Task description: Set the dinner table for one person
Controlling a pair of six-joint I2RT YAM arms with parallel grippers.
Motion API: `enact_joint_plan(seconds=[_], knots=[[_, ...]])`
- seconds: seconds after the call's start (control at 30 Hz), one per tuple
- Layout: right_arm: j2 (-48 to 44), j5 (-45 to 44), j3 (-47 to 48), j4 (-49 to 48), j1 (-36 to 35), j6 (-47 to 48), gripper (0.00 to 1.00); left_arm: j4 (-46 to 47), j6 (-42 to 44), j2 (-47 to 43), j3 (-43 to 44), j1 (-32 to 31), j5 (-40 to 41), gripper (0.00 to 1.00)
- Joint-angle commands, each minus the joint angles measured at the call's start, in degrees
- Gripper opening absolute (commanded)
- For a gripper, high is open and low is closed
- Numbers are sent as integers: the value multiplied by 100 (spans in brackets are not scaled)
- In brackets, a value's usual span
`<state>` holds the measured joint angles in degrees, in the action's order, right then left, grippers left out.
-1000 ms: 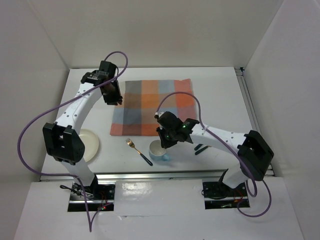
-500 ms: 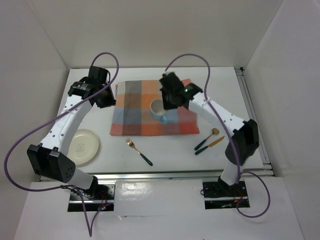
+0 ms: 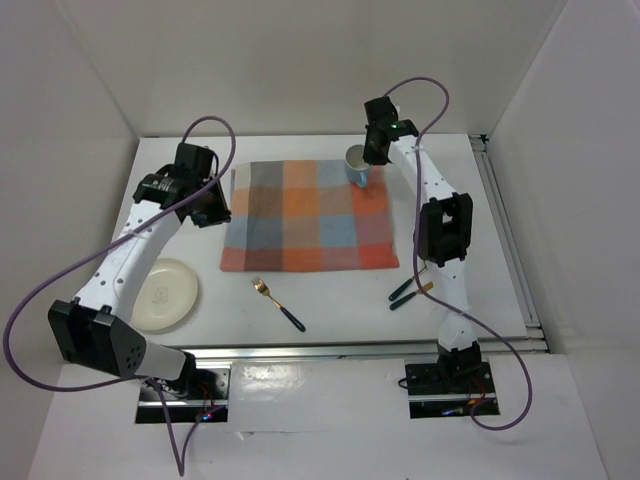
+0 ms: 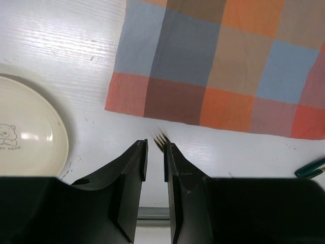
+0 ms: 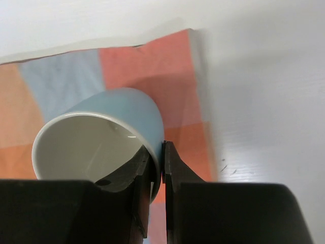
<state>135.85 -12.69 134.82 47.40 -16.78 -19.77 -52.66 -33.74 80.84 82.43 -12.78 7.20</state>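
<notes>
Whereas a second ago the light blue ceramic mug (image 3: 355, 163) was carried low near the front edge, just beside the gold fork with a dark handle (image 3: 277, 302), it is now seen at the far right corner of the orange, blue and grey checked cloth (image 3: 305, 215); half a second ago it was over the cloth's middle. The mug's wall is pinched between the jaws of the right gripper (image 3: 372, 150), one finger inside the white interior and one outside. Whether the mug rests on the cloth cannot be told.

The right arm, earlier folded low, is now stretched far across the matte-white dinner table (image 3: 470, 200), and the dark-handled spoon and knife (image 3: 408, 293) are partly hidden by it. The left arm has shifted slightly beside the cloth's left edge, so that the round cream plate (image 3: 165, 293) is mostly uncovered. The left gripper (image 3: 210, 205) is pointed down beside that edge, its jaws parted by a narrow gap with nothing between them. The flat white tabletop lies between white walls, with the silver metal rail (image 3: 330, 348) along its near edge.
</notes>
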Motion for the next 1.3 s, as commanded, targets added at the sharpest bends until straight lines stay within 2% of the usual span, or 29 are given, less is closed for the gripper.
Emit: enact_joint_plan(seconds=[0.0, 0.27, 0.37, 0.4, 0.43, 0.47, 0.5, 0.6, 0.67, 0.83, 1.0, 1.07, 1.13, 1.27], knots=[[-42, 179, 387, -476, 78, 139, 0, 37, -160, -270, -174, 21, -61, 37], [258, 292, 378, -802, 245, 254, 2, 275, -283, -543, -623, 21, -131, 37], [380, 372, 378, -802, 245, 254, 36, 161, -344, -403, -623, 21, -17, 37], [381, 372, 300, -802, 245, 254, 50, 160, -344, -402, -623, 21, 35, 39], [302, 425, 247, -863, 193, 254, 69, 160, -396, -402, -623, 21, 36, 41], [241, 425, 116, -925, 192, 254, 73, 160, -397, -402, -684, 21, 36, 51], [179, 425, 62, -977, 192, 254, 77, 160, -397, -402, -685, 21, 105, 55], [12, 425, 61, -1031, 192, 254, 93, 160, -450, -402, -685, 21, 281, 58], [-146, 425, 131, -1031, 192, 254, 100, 73, -450, -402, -685, 21, 501, 58], [-699, 259, -34, -908, 70, 202, 100, -209, -704, -235, -413, 21, 906, 57], [-1920, -276, -956, -1294, -369, 149, 100, -507, -538, -182, 298, 160, 1240, 57], [-2367, -278, -1396, -1417, -712, -8, 100, -586, -346, -130, 860, 414, 1161, 57], [-2641, 186, -1765, -1618, -1184, -9, 93, -640, -169, 2, 1482, 609, 1030, 57], [-2915, 687, -2853, -2355, -2206, -351, 88, -1018, 103, 344, 2758, 934, 705, 57]])
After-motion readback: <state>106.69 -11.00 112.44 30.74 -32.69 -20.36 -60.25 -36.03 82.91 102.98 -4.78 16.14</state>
